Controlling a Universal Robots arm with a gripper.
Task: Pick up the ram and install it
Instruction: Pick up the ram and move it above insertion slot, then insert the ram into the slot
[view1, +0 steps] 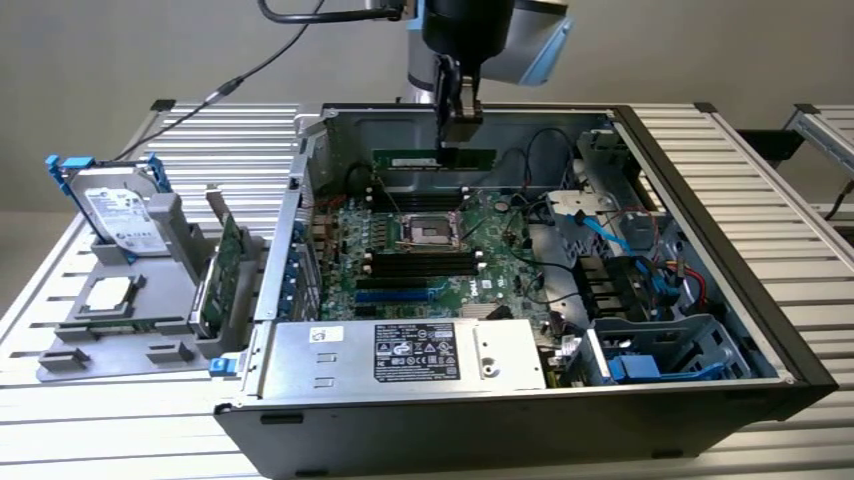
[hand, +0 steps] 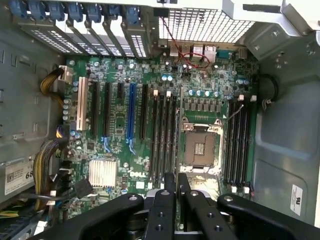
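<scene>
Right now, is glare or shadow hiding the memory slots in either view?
Exterior view: even light, the long dark-green ram stick in the black gripper stands out against the grey case wall. Wrist view: the perforated metal grille is washed out white, but the black memory slots are evenly lit.

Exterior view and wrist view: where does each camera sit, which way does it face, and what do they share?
Exterior view: off the arm, raised, looking down at a slant into the open computer case on the table; the arm hangs in from the far side, its gripper holding the ram.
Wrist view: on the wrist, looking straight down onto the motherboard; the gripper's fingers show.
Shared: the gripper, the motherboard, the processor socket.
</scene>
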